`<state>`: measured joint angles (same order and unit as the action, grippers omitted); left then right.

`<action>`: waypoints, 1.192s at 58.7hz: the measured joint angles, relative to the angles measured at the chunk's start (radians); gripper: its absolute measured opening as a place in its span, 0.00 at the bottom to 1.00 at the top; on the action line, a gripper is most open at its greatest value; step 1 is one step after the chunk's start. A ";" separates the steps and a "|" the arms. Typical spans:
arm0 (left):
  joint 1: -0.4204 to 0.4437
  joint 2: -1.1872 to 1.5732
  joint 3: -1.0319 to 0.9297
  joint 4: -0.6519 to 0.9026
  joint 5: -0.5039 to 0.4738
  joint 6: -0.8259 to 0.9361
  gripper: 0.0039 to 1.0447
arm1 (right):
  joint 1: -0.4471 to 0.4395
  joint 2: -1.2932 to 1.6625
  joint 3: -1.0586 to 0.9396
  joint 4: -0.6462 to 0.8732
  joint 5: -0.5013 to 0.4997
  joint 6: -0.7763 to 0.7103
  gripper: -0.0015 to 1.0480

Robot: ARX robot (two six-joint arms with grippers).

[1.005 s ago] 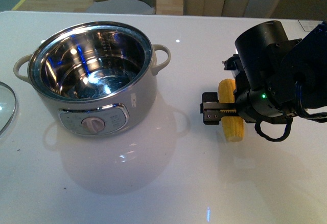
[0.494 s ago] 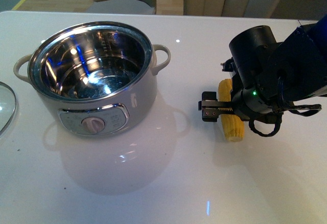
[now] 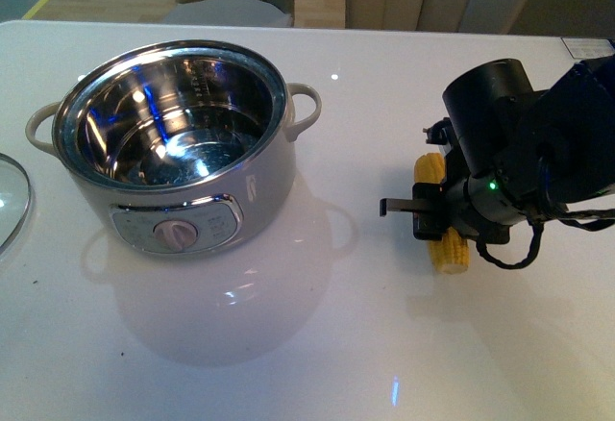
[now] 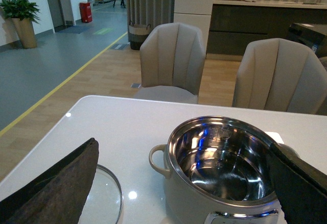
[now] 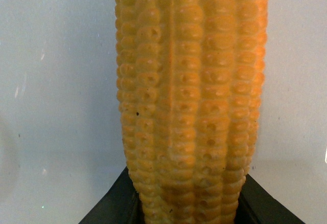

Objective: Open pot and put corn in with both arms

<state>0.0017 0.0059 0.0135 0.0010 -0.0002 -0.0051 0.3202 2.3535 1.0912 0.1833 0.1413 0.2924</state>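
Note:
The cream pot stands uncovered at left centre of the white table, its steel inside bare, dial panel facing me. To its right the yellow corn lies on the table with my right gripper shut across its middle. The right wrist view shows the corn filling the frame, clamped between the black fingers of my right gripper. My left gripper stands open above the table in front of the pot, its dark fingers spread wide with nothing between them. The left arm does not show in the front view.
A glass lid lies flat at the table's left edge beside the pot; the left wrist view shows the lid too. Beige chairs stand behind the far table edge.
The right gripper's jaws have drawn together onto the corn, and the gripper with the cob has shifted slightly right. The pot and lid have not moved.

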 joint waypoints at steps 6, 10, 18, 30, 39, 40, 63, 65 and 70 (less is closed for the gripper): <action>0.000 0.000 0.000 0.000 0.000 0.000 0.94 | -0.006 -0.043 -0.060 0.020 -0.024 -0.011 0.23; 0.000 0.000 0.000 0.000 0.000 0.000 0.94 | -0.011 -0.092 -0.106 0.030 -0.050 -0.023 0.22; 0.000 0.000 0.000 0.000 0.000 0.000 0.94 | -0.015 -0.206 -0.172 0.032 -0.108 -0.031 0.22; 0.000 0.000 0.000 0.000 0.000 0.000 0.94 | -0.011 -0.450 -0.239 -0.018 -0.227 -0.007 0.22; 0.000 0.000 0.000 0.000 0.000 0.000 0.94 | 0.037 -0.598 -0.206 -0.085 -0.281 0.059 0.22; 0.000 0.000 0.000 0.000 0.000 0.000 0.94 | 0.041 -0.602 -0.202 -0.089 -0.284 0.063 0.22; 0.000 0.000 0.000 0.000 0.000 0.000 0.94 | 0.204 -0.580 0.047 -0.213 -0.308 0.187 0.20; 0.000 0.000 0.000 0.000 0.000 0.000 0.94 | 0.213 -0.564 0.068 -0.220 -0.307 0.191 0.20; 0.000 0.000 0.000 0.000 0.000 0.000 0.94 | 0.231 -0.520 0.122 -0.244 -0.312 0.211 0.20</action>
<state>0.0017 0.0059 0.0135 0.0010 -0.0002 -0.0051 0.5510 1.8332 1.2129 -0.0608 -0.1707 0.5030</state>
